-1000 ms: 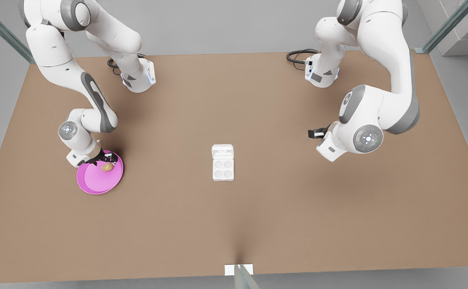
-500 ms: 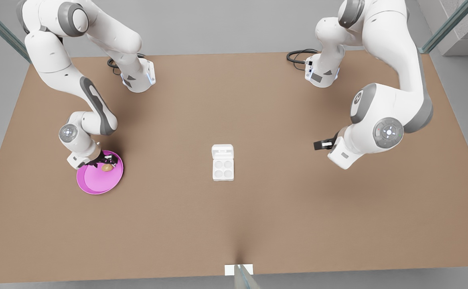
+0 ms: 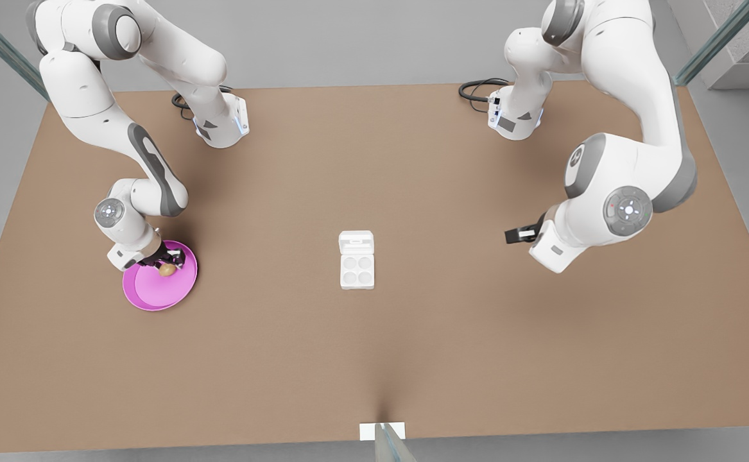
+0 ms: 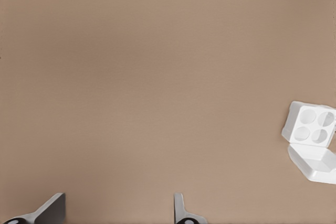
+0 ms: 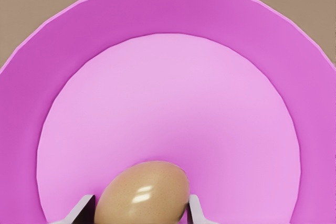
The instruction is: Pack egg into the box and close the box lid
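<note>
The tan-brown egg lies on a round pink plate at the front view's left. My right gripper is down over the plate. In the right wrist view its two fingertips press against both sides of the egg, so it is shut on the egg. The white box sits at the table's middle with four bare cups, and its box lid lies flat open behind them. My left gripper hovers open at the front view's right, well away from the box and lid.
The brown table stretches wide around the box. Both arm bases stand at the far edge with black cables. A small white marker sits at the near edge.
My right gripper sank lower onto the plate and the egg shifted slightly toward the front view's left. My left arm drifted toward the front view's right and a bit nearer.
</note>
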